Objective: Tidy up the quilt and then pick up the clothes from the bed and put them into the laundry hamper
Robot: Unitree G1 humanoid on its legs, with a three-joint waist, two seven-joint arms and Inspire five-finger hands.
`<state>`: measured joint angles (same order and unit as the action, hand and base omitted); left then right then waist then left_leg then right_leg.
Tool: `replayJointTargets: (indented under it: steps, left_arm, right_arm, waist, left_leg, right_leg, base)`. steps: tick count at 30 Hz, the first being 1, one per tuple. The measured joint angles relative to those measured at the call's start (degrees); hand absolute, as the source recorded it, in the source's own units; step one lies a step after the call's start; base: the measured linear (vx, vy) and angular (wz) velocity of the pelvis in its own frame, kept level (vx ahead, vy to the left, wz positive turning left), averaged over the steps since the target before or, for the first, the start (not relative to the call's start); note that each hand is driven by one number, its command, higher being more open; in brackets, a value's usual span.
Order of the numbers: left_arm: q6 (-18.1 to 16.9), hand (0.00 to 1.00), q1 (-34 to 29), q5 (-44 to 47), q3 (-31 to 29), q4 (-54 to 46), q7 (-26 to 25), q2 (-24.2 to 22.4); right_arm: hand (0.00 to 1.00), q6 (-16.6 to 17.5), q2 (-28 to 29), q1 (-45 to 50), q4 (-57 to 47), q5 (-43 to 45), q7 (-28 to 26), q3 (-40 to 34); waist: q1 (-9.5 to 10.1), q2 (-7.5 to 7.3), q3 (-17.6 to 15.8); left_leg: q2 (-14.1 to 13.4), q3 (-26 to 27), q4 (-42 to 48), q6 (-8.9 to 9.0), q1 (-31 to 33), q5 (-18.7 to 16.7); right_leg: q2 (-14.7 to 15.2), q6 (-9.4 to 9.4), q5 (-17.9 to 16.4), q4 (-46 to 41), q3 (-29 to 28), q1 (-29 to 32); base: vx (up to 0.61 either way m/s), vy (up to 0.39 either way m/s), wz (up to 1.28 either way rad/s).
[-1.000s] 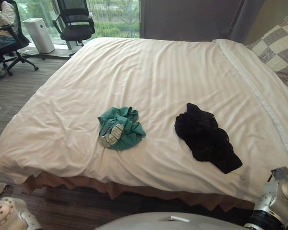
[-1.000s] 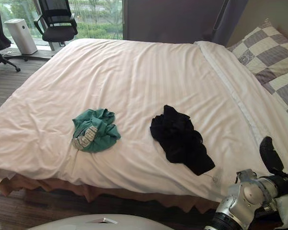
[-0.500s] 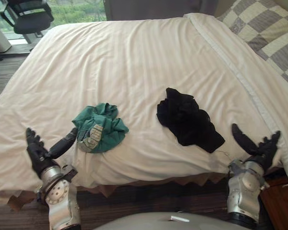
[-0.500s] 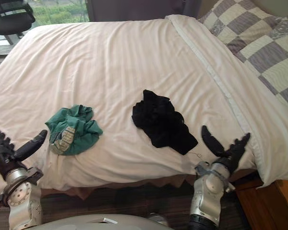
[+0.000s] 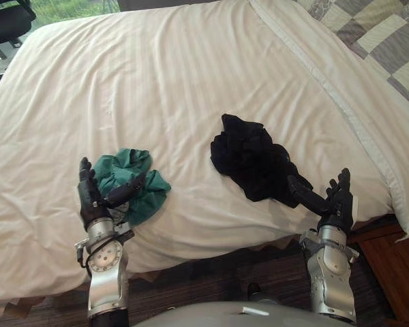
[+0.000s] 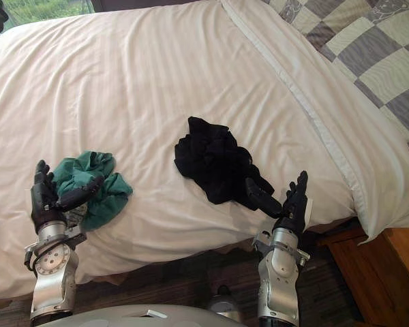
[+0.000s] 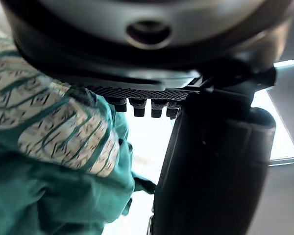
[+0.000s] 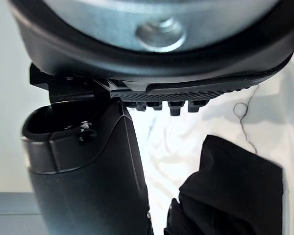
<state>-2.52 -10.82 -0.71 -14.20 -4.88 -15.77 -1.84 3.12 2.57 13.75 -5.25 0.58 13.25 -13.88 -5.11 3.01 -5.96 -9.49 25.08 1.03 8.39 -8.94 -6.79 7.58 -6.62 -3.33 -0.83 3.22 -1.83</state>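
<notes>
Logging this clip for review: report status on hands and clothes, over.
Left hand open beside green garment; right hand open beside black garment. Both garments lying on quilt, neither grasped. Nothing between hands and garments.

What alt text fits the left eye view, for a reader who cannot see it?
Two open robot hands hover at the near edge of a white quilt: the left hand by a crumpled green garment, the right hand by a black garment. Checked pillows lie far right.
</notes>
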Motion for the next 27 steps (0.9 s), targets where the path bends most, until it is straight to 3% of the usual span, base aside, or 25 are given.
replayJointTargets:
  steps: [5,6,7,8,9,13,14,15,17,18,22,23,25,26,27]
  left_arm:
    - [1.26,1.0,-0.47,-2.37,0.37,1.54,0.33,-0.41]
    - [1.34,1.0,-0.14,-3.18,0.23,2.07,0.37,-0.29]
    - [1.38,1.0,-0.13,-4.01,0.55,2.5,0.48,-0.48]
    - [1.4,1.0,-0.65,-4.41,1.72,3.05,1.03,-0.38]
    - [1.51,0.0,-1.51,-4.4,1.99,3.27,1.0,-0.66]
    - [1.62,0.0,-1.99,-4.42,2.69,4.88,1.08,-0.68]
    - [1.31,0.0,-1.85,-4.43,2.98,6.1,1.12,-0.99]
    - [1.03,0.0,-1.32,-4.43,3.02,7.28,1.07,-1.01]
    - [0.18,0.0,-1.61,-4.42,1.34,8.67,1.02,-0.82]
    - [-0.17,0.0,-0.98,-4.41,1.07,11.17,1.07,-1.08]
    - [-0.18,0.0,-1.1,-4.33,0.87,15.14,2.55,-1.06]
    - [-0.24,0.0,-1.07,-4.32,0.87,15.62,2.77,-1.02]
    - [-0.41,0.0,-0.84,-4.23,0.89,16.69,3.66,-0.32]
    - [-1.0,0.0,-0.88,-4.14,1.55,16.86,4.12,-0.48]
    - [-1.71,0.0,-0.97,-4.13,2.54,16.87,4.7,-0.28]
  right_arm:
    - [1.0,-0.16,0.23,2.84,-4.57,-2.51,0.1,2.6]
    - [1.0,-0.18,0.74,2.85,-5.01,-2.54,0.24,3.41]
    - [1.0,-0.18,0.56,2.76,-5.06,-2.57,0.24,3.28]
    - [1.0,-0.21,0.49,2.66,-5.0,-2.61,0.77,3.09]
    - [1.0,-0.78,0.35,2.9,-4.86,-2.55,0.98,3.47]
    - [1.0,-1.53,0.74,3.62,-5.01,-2.58,0.79,5.61]
    - [1.0,-1.53,0.62,3.4,-5.59,-2.58,0.83,5.66]
    - [1.0,-1.52,0.34,3.59,-6.53,-2.59,0.84,6.25]
    - [1.0,-1.51,0.47,4.38,-8.19,-2.66,0.83,7.93]
    - [1.0,-1.52,0.24,4.54,-8.93,-3.1,0.82,7.83]
    - [1.0,-1.56,0.07,4.97,-9.48,-4.77,1.0,7.77]
    - [1.0,-1.56,-0.04,4.94,-9.47,-4.78,0.99,7.82]
    - [1.0,-1.57,0.07,4.4,-8.84,-4.77,0.96,8.26]
    - [1.0,-1.52,-0.78,3.28,-7.62,-4.77,0.98,8.29]
    - [1.0,-1.55,-2.22,0.71,-4.09,-4.76,1.0,8.38]
  waist:
    - [0.14,-0.45,-0.24]
    - [0.3,-2.55,-1.6]
    - [0.44,-2.56,-1.83]
    - [0.69,-1.27,-1.71]
    - [0.95,-1.33,-1.51]
    - [1.38,-1.36,-1.75]
    - [1.78,0.0,-1.99]
    - [1.6,1.03,-2.21]
    - [1.84,-0.39,-1.49]
    - [2.34,0.55,-1.29]
    - [3.12,2.36,-0.86]
    - [3.23,2.25,-0.93]
    - [3.26,0.34,-1.78]
    - [3.29,0.14,-1.87]
    - [3.44,0.23,-1.72]
  left_leg:
    - [-0.71,1.48,7.21,0.18,1.93,-1.74]
    - [-1.23,1.75,12.6,0.52,4.79,-4.66]
    - [-0.53,1.88,8.69,0.52,4.94,-5.04]
    - [0.86,1.68,-0.1,0.01,3.98,1.83]
    - [1.12,2.46,-1.85,-0.57,2.55,2.89]
    - [0.67,2.45,-1.67,-0.81,2.51,2.74]
    - [-0.59,2.46,-1.25,-0.99,2.38,2.69]
    - [-1.48,2.33,-1.13,-1.04,2.09,2.67]
    - [-0.67,2.67,-0.64,-0.73,1.83,2.0]
    - [-1.57,2.84,0.99,0.36,1.88,0.12]
    - [-2.2,4.01,4.16,0.36,1.69,0.12]
    - [-2.17,4.08,5.15,0.36,1.89,0.12]
    - [-1.96,3.81,11.05,0.66,4.48,-1.69]
    - [-0.84,3.38,7.08,-0.67,5.42,-1.34]
    - [-0.58,3.07,4.0,-0.88,5.44,1.11]
  right_leg:
    - [1.24,0.06,0.05,0.0,-0.4,-0.44]
    - [2.89,0.13,0.11,-0.06,-0.46,-1.28]
    - [3.23,0.12,0.11,-0.04,-0.37,-1.58]
    - [2.81,-0.03,0.15,-0.21,-0.54,-1.47]
    - [2.77,-0.8,0.43,-0.2,-0.31,-1.36]
    - [2.57,-1.74,1.03,-3.75,1.36,-0.39]
    - [1.68,-2.0,0.5,-9.53,1.27,2.56]
    - [0.83,-1.19,-2.38,-10.09,1.16,4.14]
    - [0.53,-1.56,0.75,-0.79,1.09,3.34]
    - [0.19,-1.86,1.34,0.88,2.49,2.21]
    - [0.03,-1.84,1.32,0.93,2.92,0.35]
    - [0.36,-1.84,1.32,0.94,2.94,0.03]
    - [2.65,-1.81,1.34,0.91,3.13,-1.0]
    - [3.21,-1.82,1.34,0.87,3.62,-1.18]
    - [2.99,-2.02,1.2,0.95,4.36,-0.97]
  base:
    - [0.07,-0.032,-0.1]
    - [0.05,0.009,0.06]
    - [0.0,0.012,0.09]
    - [0.01,-0.023,-0.12]
    - [0.04,-0.022,-0.08]
    - [0.05,-0.016,0.09]
    - [0.05,-0.041,0.0]
    - [0.05,-0.05,-0.02]
    - [0.05,-0.097,0.07]
    - [0.09,-0.136,0.07]
    - [0.13,-0.094,0.06]
    - [0.1,-0.016,0.06]
    - [0.05,0.026,0.18]
    - [0.0,0.043,0.21]
    - [0.03,0.022,0.28]
